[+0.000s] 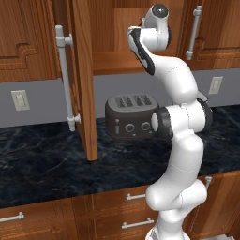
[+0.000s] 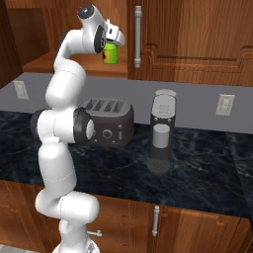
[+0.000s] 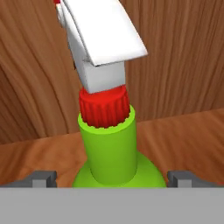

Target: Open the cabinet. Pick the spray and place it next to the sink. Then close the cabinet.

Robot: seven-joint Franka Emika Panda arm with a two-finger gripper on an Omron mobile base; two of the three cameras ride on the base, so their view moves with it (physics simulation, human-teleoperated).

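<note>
The cabinet door (image 1: 82, 70) stands swung open, its long silver bar handle (image 1: 65, 79) facing left. Inside, the wooden shelf (image 1: 117, 63) carries the spray (image 2: 110, 53), a green bottle with a red collar and white trigger, standing upright. My arm reaches up into the cabinet. In the hand view the spray (image 3: 109, 148) rises close in front, and my gripper (image 3: 112, 178) is open with one fingertip (image 3: 43, 177) on each side of the bottle's shoulder. From the right base view my gripper (image 2: 112, 42) sits at the bottle's top. The sink is out of view.
A dark four-slot toaster (image 1: 131, 117) sits on the black marble counter (image 1: 47, 159) below the open cabinet. A coffee machine (image 2: 162, 131) stands to its right. A neighbouring closed door (image 2: 197, 39) with its handle (image 2: 138, 37) lies just right of the spray. Drawers (image 1: 136, 206) run under the counter.
</note>
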